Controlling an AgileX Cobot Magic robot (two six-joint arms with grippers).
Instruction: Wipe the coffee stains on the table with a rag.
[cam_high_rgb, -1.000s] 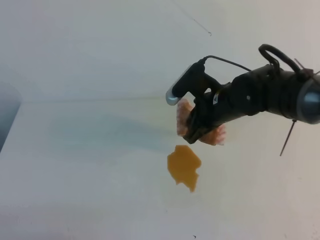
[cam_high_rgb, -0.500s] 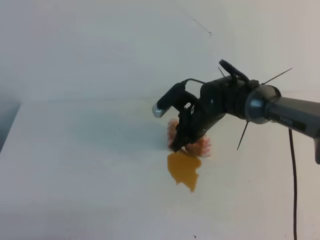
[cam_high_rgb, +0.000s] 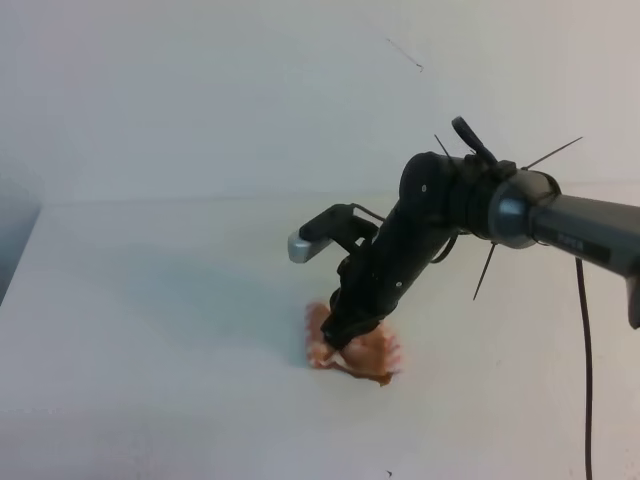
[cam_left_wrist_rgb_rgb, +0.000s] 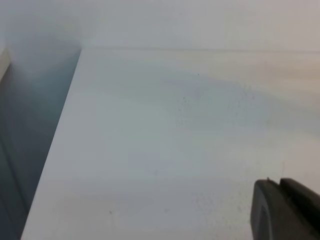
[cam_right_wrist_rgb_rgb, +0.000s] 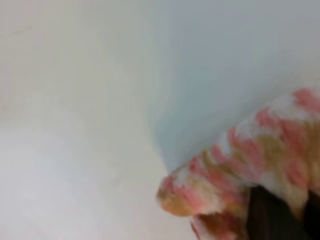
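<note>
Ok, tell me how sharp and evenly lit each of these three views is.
Exterior high: sharp and softly lit, with a faint grey shadow on the table left of the right end effector and rag. Left wrist: soft and hazy, pale bluish shading across the tabletop, a dark blurred corner at lower right. Right wrist: heavily blurred, the rag just a smear of pink and white.

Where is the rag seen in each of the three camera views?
Exterior high: the rag lies low, right of centre, under the right gripper.
Left wrist: not in it.
Right wrist: lower right corner, blurred.
Shared landmark: the white table, also seen at and.
</note>
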